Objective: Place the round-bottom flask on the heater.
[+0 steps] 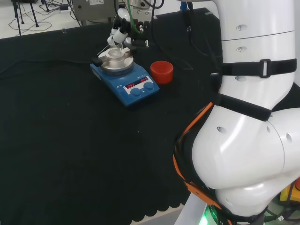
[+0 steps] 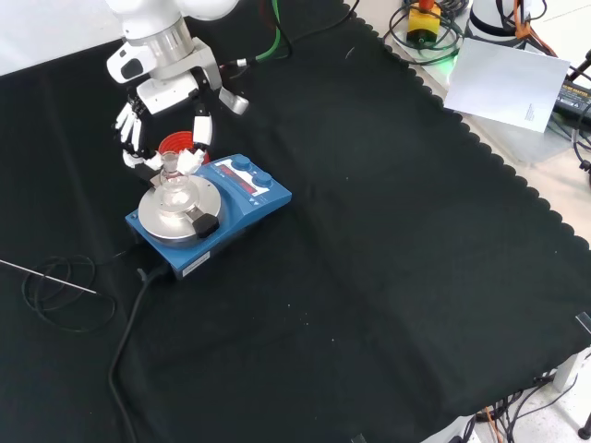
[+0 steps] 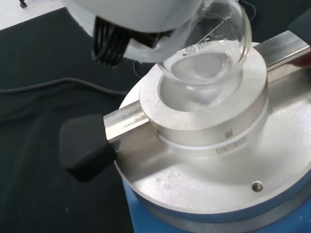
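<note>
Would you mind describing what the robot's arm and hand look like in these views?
The arm is made of large, glossy white rounded links, with black straps buckled around them and orange and black cables along its side. The wrist in the front view is a grey ribbed cylinder. The hand has a white palm and slim black fingers with white segments and white tips; a green cable trails behind it.

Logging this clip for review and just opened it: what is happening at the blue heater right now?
The robot's hand holds a clear round-bottom flask by its neck, fingers curled round it, over the blue heater. In the wrist view the flask's bulb sits at the hollow of the metal block on the heater's plate; whether it rests fully is unclear. A red ribbed ring, the flask's stand, sits on the cloth beside the heater.
</note>
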Controlling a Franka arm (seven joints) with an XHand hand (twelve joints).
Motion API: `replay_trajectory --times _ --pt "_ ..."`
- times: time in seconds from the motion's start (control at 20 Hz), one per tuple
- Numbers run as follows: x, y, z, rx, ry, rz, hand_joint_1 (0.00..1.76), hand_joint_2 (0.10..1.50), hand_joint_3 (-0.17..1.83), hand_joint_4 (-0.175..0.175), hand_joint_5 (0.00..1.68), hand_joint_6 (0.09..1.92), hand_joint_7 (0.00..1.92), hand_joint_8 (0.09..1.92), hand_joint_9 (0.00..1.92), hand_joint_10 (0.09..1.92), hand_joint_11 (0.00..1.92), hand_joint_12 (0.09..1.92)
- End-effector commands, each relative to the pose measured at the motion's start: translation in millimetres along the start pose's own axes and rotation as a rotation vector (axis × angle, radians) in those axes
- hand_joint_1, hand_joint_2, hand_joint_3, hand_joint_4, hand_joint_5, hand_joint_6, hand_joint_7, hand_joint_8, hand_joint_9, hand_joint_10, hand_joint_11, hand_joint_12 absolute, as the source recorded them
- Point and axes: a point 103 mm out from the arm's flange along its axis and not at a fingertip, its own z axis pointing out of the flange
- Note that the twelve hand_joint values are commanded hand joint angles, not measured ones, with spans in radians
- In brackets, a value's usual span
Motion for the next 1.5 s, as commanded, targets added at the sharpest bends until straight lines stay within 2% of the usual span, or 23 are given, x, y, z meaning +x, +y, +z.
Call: replay_trajectory --times 0.05,1.0,1.15,1.2,1.3,1.4,1.5 --pt "-1.3 3.6 7.6 0.014 -0.002 0.002 1.14 0.62 0.86 -0.029 1.15 0.98 0.66 0.62 0.82 0.57 0.52 1.27" --pt "2.9 7.8 21.8 0.031 -0.008 0.002 1.14 0.62 0.86 -0.032 1.15 0.98 0.66 0.62 0.82 0.57 0.52 1.27" --pt "3.1 8.9 21.1 0.032 0.017 -0.004 1.14 0.63 0.85 -0.031 1.15 0.99 0.66 0.62 0.82 0.57 0.52 1.27" --pt "3.1 9.3 20.7 0.034 0.03 -0.007 1.14 0.65 0.81 -0.029 1.13 0.99 0.66 0.62 0.82 0.57 0.52 1.27" --pt "3.0 9.2 19.4 0.032 0.043 -0.012 1.12 0.74 0.64 0.007 1.1 0.96 0.65 0.63 0.8 0.58 0.51 1.28" --pt "2.9 9.1 18.1 0.036 0.044 -0.014 1.04 0.68 0.67 -0.043 0.91 0.86 0.62 0.64 0.77 0.6 0.49 1.28" --pt "2.8 9.2 17.3 0.051 0.045 -0.01 1.0 0.62 0.71 -0.061 0.75 0.81 0.58 0.65 0.74 0.61 0.47 1.29"
